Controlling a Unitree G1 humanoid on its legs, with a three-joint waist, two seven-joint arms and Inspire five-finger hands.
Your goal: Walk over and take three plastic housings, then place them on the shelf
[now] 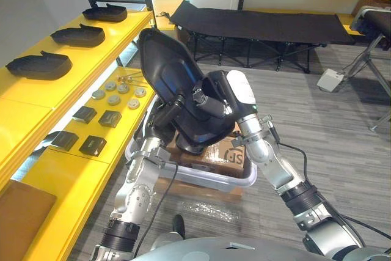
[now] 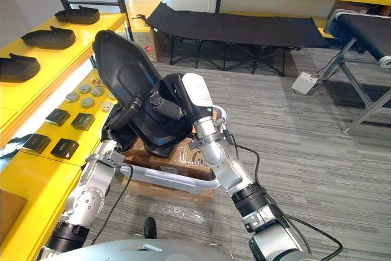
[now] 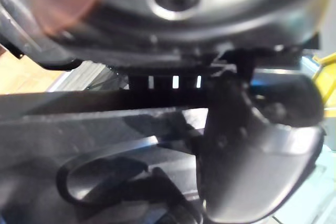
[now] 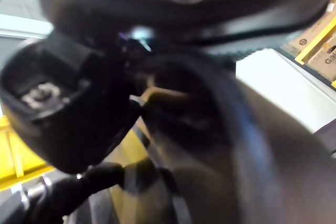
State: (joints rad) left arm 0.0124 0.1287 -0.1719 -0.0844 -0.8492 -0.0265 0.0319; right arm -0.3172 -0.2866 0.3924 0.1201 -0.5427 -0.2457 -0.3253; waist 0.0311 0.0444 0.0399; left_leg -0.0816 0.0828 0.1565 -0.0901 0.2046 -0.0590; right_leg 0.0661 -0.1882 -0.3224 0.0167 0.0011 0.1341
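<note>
Gripping black plastic housing (image 1: 165,65) mid-frame in right hand (image 1: 204,99); left hand (image 2: 119,132) gripping it too. Already on yellow shelf (image 1: 24,99), upper left: three similar housings (image 1: 78,35).

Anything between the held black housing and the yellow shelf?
Nothing visible. The black plastic housing, gripped by both hands, has open air to the top tier of the yellow shelf. Three black housings sit there; the near end is bare.
</note>
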